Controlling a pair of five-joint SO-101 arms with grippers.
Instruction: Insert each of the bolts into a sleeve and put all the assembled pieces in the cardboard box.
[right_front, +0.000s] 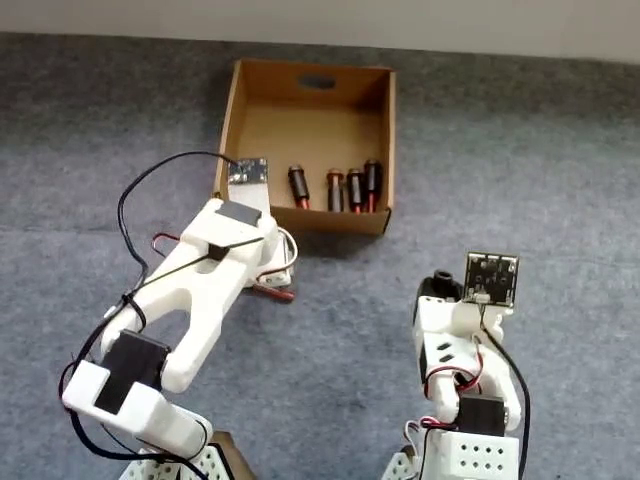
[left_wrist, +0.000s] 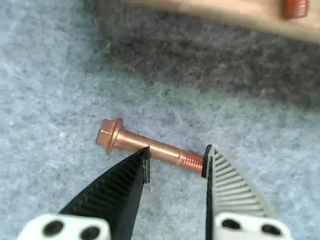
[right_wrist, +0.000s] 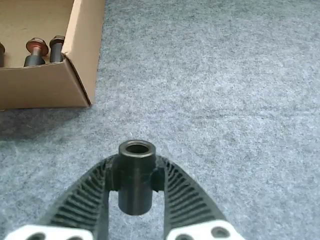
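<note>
A copper bolt (left_wrist: 131, 142) lies flat on the grey carpet just in front of the cardboard box (right_front: 306, 219). My left gripper (left_wrist: 176, 162) is open and low over it, its fingertips either side of the threaded end. From above, the bolt (right_front: 276, 292) peeks out beside the left arm. My right gripper (right_wrist: 135, 171) is shut on a black sleeve (right_wrist: 135, 180), held upright with its bore facing up. That sleeve (right_front: 443, 283) is off to the right of the box, above the carpet. Several assembled pieces (right_front: 336, 188) lie in the box.
The box (right_wrist: 50, 85) is open on top, with a hand slot in its far wall. A red wire loops out from the left side of the left arm. Open carpet stretches between the two arms and right of the box.
</note>
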